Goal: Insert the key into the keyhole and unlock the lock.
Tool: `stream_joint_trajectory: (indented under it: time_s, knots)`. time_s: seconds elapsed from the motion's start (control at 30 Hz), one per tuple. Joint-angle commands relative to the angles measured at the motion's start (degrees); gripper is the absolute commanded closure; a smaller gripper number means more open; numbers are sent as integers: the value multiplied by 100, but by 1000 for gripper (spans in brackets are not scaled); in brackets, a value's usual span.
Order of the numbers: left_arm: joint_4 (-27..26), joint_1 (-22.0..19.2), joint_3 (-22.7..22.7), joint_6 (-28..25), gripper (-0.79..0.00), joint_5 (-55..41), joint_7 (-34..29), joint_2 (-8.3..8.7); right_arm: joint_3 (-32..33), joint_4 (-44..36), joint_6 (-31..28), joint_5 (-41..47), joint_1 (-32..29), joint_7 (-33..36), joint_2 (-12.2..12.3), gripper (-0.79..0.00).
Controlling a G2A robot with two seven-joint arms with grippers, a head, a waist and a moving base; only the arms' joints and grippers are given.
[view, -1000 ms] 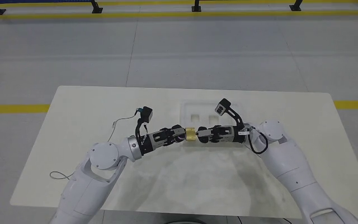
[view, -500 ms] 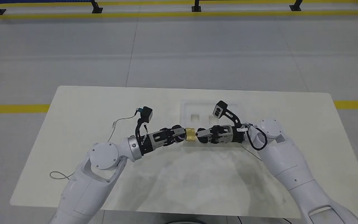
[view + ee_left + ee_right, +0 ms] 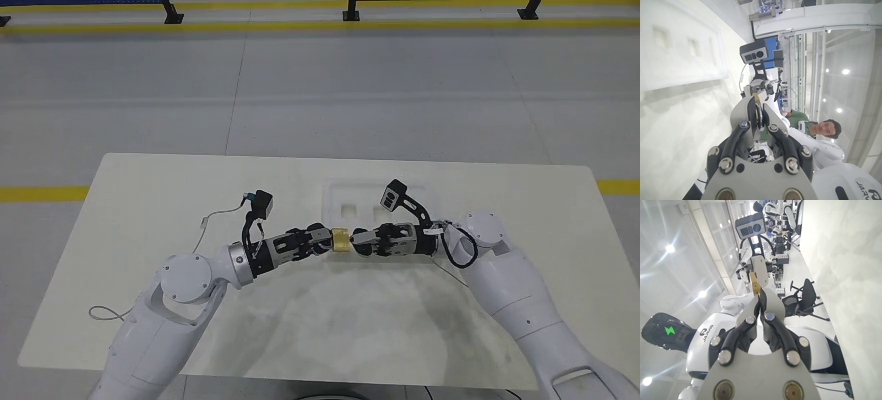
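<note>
Over the middle of the white surface [image 3: 140,210] both my arms meet tip to tip, held up off it. Just beyond them, toward the far edge, lies the white foam tray [image 3: 332,188] with its shallow pockets. My left arm [image 3: 262,254] comes in from the left edge side, my right arm [image 3: 440,240] from the right. Between them is the brass lock [image 3: 342,240], in the air just on the near side of the tray! My left jaws are pinching the lock at its silver shackle end, brass body pointing out toward the other arm. My right jaws are pressed together on the key [image 3: 758,293], only a sliver showing, right at the lock's end.
</note>
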Motion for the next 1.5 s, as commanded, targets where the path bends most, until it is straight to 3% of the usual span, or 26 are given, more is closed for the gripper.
stream_joint_trajectory:
  time_s: [0.0, 0.63, 1.47]
  knots:
    - [0, 0, 0, 0, 0, 0, 0, 0, -2, -83, 60, 19, -55, -137, -2, 0]
    - [0, 0, 0, 0, 0, 0, 0, 0, 79, -66, 688, 571, -80, -140, -17, 0]
    - [-9, -6, 28, -150, 0, 74, 136, 11, 50, -9, 731, 550, -41, -146, -45, 0]
